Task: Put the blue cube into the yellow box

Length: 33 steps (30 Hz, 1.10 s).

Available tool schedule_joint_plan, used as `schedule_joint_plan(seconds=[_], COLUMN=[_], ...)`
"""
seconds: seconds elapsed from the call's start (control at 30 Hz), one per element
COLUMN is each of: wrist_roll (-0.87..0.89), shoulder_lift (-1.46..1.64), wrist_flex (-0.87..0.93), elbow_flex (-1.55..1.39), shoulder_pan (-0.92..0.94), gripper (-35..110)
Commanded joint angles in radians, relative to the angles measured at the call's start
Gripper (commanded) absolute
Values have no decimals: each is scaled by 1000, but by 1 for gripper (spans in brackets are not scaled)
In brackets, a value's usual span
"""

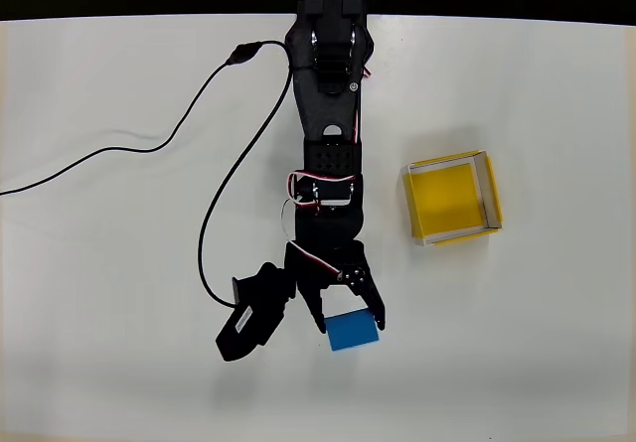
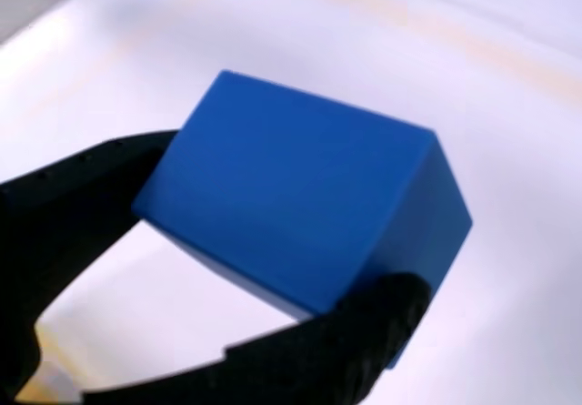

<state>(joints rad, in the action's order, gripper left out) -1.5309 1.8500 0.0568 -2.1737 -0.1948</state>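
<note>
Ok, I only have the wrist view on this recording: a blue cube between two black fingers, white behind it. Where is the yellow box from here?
Observer: In the overhead view the yellow box sits on the white table, up and to the right of the gripper, well apart from it.
Operator: Anything in the box?
Observer: No, its yellow floor is bare.
Operator: Is the arm stretched out or folded?
Observer: The arm runs down the picture from its base at the table's top edge, with the blue cube at its lower tip between the fingers.
Operator: Anything else on the table?
Observer: A black cable loops across it left of the arm.
</note>
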Motion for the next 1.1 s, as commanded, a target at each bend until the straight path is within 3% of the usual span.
schedule_joint_plan(seconds=[0.0, 0.2, 0.5, 0.83, 1.07], wrist_roll=[-23, -44, -18, 94, 123], shoulder_lift=[270, 466, 637, 626, 555], wrist_flex=[-20, -25, 114, 316, 328], elbow_flex=[-67, -252, -391, -413, -413], shoulder_pan=[-107, -268, -454, -545, -534], gripper=[30, 30, 30, 30, 30])
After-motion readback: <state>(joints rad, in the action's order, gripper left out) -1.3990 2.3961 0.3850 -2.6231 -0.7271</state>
